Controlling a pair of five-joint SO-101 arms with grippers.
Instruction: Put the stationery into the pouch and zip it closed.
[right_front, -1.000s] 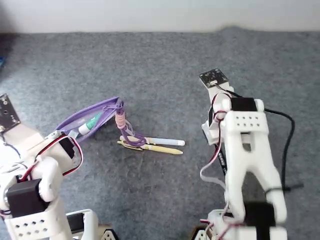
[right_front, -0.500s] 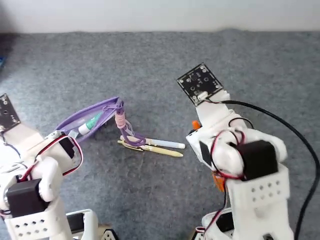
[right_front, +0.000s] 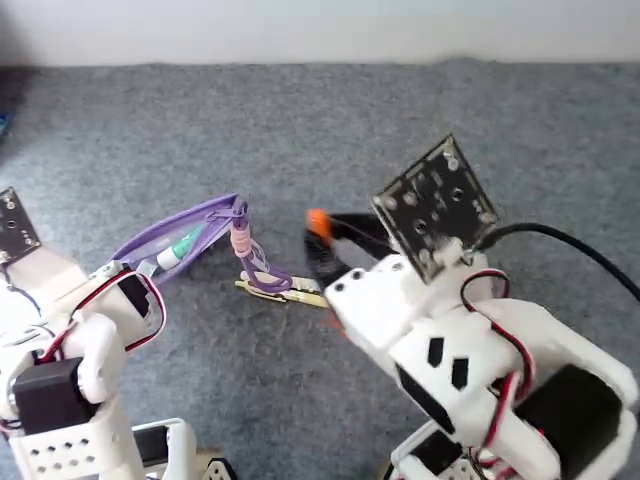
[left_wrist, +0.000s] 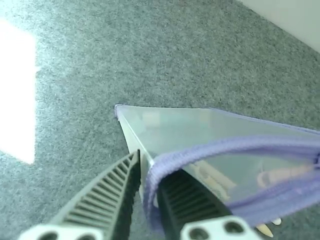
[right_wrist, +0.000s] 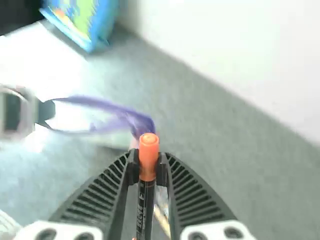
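- Gripping the orange-capped pen (right_wrist: 148, 146) just below its cap, the right gripper (right_wrist: 148, 162) has its jaws narrow around the barrel. It holds the pen above the table (right_front: 330, 120), cap pointing toward the pouch (left_wrist: 200, 130).
- The left gripper (left_wrist: 148, 167) has its jaws nearly closed on the pouch's purple zip edge near one corner, and this lifts the mouth off the table.
- The pen looks light, stiff and smooth. A grip this close to the cap probably leaves the long barrel free to swing or slip, so a firm, centred pinch suits it better.
- The pouch is thin, translucent and floppy, and it will likely sag or fold wherever it is unsupported. The woven zip band is the sturdiest place to hold it.
- A green-tipped item (right_front: 184, 243) lies inside the pouch.
- A yellow pen (right_front: 272, 290) lies on the table just beside the pouch mouth, under the looped zip cord (right_front: 252, 262). It is slim and low, and I judge it will roll easily, so the jaws should close across its middle.
- The cord is soft and may snag a passing pen tip.
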